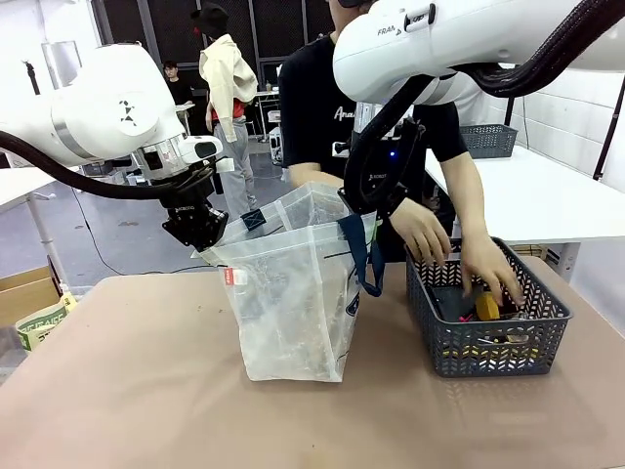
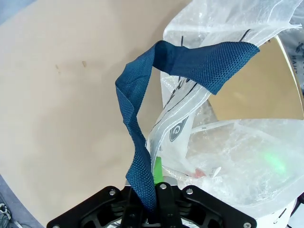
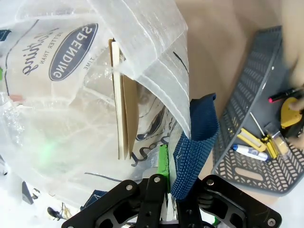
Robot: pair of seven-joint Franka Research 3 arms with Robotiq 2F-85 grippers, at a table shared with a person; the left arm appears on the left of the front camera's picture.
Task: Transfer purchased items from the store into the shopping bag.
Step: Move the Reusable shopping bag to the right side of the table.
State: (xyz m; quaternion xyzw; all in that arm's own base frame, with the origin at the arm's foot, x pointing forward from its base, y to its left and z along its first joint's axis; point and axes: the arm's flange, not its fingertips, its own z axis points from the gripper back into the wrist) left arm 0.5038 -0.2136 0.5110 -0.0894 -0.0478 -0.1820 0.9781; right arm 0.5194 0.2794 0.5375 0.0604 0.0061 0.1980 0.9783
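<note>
From the front, we see the shopping bag (image 1: 293, 303) standing upright on the surface (image 1: 127, 391). Its mouth is held wide, with the left jaws at its left rim and the right jaws at its right side, where the right strap (image 1: 363, 256) hangs down. Just to the right stands the grey basket (image 1: 488, 347). The person's hands (image 1: 493, 274) reach into it over the purchased items (image 1: 486, 308), which lie on its floor. In the left wrist view, the left jaws are pressed together on the left strap (image 2: 137, 137), which loops up to the bag's rim. In the right wrist view, the right jaws pinch the right strap the same way, beside a cardboard insert (image 3: 121, 118) inside the bag. What worries us is the thin hold. A tug from a dropped item could slide a strap out of its pinch, that side of the mouth would sag, and the goods would land on the surface. The right arm also hangs between basket and bag, so a passing hand could knock it.
</note>
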